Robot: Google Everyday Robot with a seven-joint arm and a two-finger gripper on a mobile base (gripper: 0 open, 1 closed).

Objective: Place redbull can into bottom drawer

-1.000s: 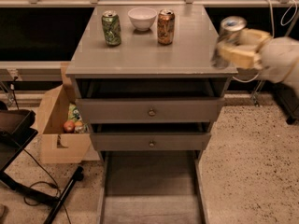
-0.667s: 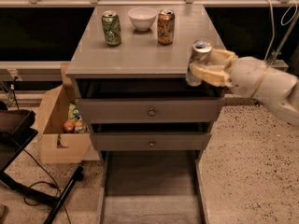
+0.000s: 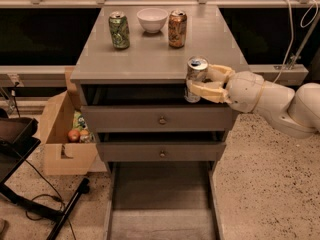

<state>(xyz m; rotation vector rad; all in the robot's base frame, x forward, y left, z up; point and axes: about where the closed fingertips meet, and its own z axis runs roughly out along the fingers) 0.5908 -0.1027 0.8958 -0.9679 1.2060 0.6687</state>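
- Camera view: end effector [image 3: 201, 82] at centre right of frame, clamped around the redbull can [image 3: 196, 67], upright, at the table [image 3: 150, 56] front edge, above the upper drawers.
- Bottom drawer [image 3: 160, 196] pulled out, lower centre.
- Green can [image 3: 119, 30], bowl [image 3: 152, 19], orange-brown can [image 3: 177, 29] at the table's back.

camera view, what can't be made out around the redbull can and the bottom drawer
- redbull can: lower part covered by the gripper, which is shut on it at the front edge of the cabinet; markings too small to read.
- bottom drawer: front end cut off by the picture's lower edge.
- cardboard box: contents partly hidden behind the cabinet.
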